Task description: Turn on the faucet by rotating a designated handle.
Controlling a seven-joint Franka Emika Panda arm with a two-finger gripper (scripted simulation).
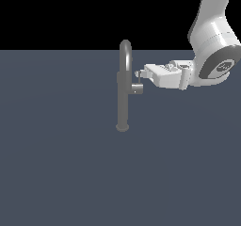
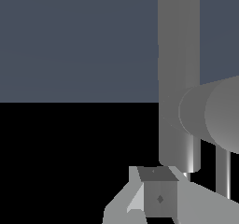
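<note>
The faucet is a tall grey column with a round base and an arched spout, standing upright on the floor. The handle is a small stub on the column's side toward the exterior view's right, with a thin lever rod rising from it. My gripper reaches in from the exterior view's right, with its fingers together at the rod's upper end and holding nothing. In the wrist view the column, the handle stub and the rod lie just beyond my gripper. I cannot tell whether the fingers touch the rod.
The faucet stands on a flat blue-grey floor. My white arm comes down from the upper part of the exterior view's right. Nothing else is in view.
</note>
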